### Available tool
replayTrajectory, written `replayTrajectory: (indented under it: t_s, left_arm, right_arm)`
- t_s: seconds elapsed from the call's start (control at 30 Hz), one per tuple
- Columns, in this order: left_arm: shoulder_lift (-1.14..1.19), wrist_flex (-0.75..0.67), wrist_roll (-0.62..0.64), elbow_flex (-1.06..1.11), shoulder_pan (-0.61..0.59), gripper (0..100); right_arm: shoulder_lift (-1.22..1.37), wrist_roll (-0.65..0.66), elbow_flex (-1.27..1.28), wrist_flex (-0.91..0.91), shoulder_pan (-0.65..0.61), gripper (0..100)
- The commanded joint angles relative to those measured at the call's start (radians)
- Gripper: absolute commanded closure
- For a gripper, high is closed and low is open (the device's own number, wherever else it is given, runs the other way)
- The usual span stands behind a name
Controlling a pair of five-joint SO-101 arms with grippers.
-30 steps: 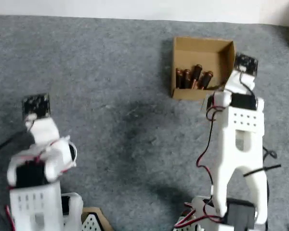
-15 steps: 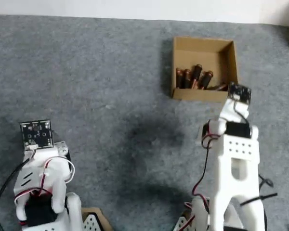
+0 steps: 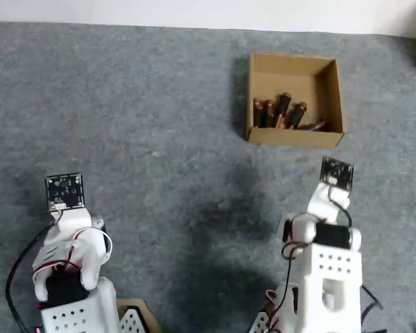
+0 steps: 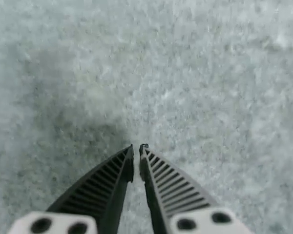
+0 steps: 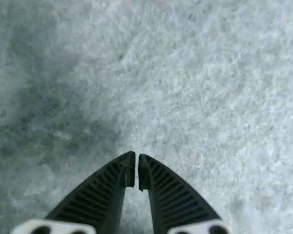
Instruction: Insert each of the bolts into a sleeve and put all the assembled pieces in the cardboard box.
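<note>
The left fingers (image 4: 112,183) are closed on nothing above the grey carpeted worktop (image 3: 159,104). The right fingers (image 5: 112,187) are closed and empty too. Beyond them, near, sits the cardboard box (image 3: 296,137) holding the assembled pieces (image 3: 281,109), well apart from the left fingers.

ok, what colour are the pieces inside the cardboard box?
Dark brown with coppery-orange bands; the pieces lie in the box, clearest in the high view.
</note>
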Motion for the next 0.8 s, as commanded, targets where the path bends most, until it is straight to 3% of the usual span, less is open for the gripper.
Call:
replayTrajectory:
  t_s: [0.0,0.2,0.4,0.57,0.77]
  left_arm:
    - [-0.007,-0.020,-0.005,0.027,-0.015,96]
    - [-0.007,0.064,-0.005,0.061,-0.015,96]
    - [-0.005,0.112,-0.005,0.128,-0.016,96]
    - [-0.004,0.112,-0.005,0.128,-0.016,96]
    - [-0.004,0.112,-0.005,0.128,-0.015,96]
  right_arm:
    - [-0.124,0.008,0.119,-0.090,-0.001,99.4]
    - [-0.414,0.008,0.360,-0.134,0.025,99.4]
    - [-0.794,0.008,0.576,-0.111,0.173,99.4]
    - [-0.751,0.008,0.608,0.048,0.188,99.4]
    - [-0.792,0.008,0.595,0.071,0.145,99.4]
